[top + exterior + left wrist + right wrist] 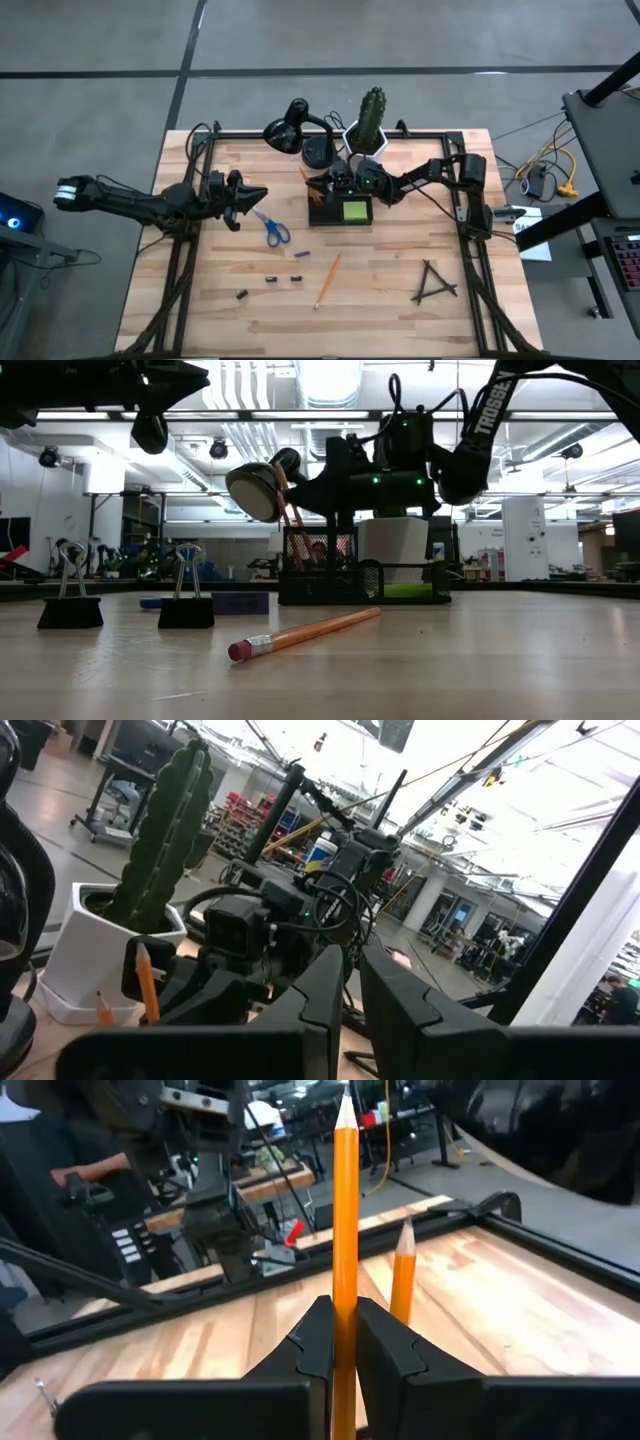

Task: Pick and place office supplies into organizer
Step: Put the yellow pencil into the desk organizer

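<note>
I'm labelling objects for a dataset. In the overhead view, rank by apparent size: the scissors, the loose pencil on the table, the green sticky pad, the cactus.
1. Cactus
2. Loose pencil and scissors: too similar to separate
3. Green sticky pad

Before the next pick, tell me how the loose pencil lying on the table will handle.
The pencil looks rigid and light, so pinching should be easy. Its long, slim body lying flat may roll if nudged sideways. The shut right gripper already holds a similar orange pencil upright without bending.
</note>
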Controlling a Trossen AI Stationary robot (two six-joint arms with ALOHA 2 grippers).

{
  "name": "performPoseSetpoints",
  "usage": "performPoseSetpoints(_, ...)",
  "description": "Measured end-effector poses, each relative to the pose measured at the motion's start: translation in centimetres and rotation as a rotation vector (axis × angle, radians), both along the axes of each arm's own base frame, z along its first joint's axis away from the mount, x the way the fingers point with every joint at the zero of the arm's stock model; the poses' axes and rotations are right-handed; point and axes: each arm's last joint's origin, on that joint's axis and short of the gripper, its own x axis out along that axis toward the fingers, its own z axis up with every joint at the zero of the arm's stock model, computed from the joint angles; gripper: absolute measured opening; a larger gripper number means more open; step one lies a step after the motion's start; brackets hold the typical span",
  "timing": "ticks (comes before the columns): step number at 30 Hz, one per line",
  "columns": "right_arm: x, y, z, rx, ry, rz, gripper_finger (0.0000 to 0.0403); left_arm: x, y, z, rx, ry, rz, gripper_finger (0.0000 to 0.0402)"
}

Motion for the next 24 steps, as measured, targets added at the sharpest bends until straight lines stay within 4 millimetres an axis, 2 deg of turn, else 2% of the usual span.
performPoseSetpoints(6, 0.0, 0.0, -0.2, -0.002, 0.019, -0.017, 0.0018, 0.1, 0.0, -0.1, 0.0, 0.006, 0.002, 0.0024)
performPoseSetpoints(11, 0.1, -0.1, -1.6, 0.019, 0.028, -0.026, 0.0018, 0.1, 0.0, -0.1, 0.0, 0.01, 0.004, 0.0024)
performPoseSetpoints(15, 0.5, -0.2, -2.2, 0.052, -0.028, -0.017, 0.0018, 0.1, 0.0, -0.1, 0.0, 0.008, 0.004, 0.0024)
performPoseSetpoints(24, 0.5, -0.2, -2.1, 0.058, -0.03, -0.004, 0.0018, 0.0, 0.0, 0.0, -0.001, 0.004, 0.004, 0.0024)
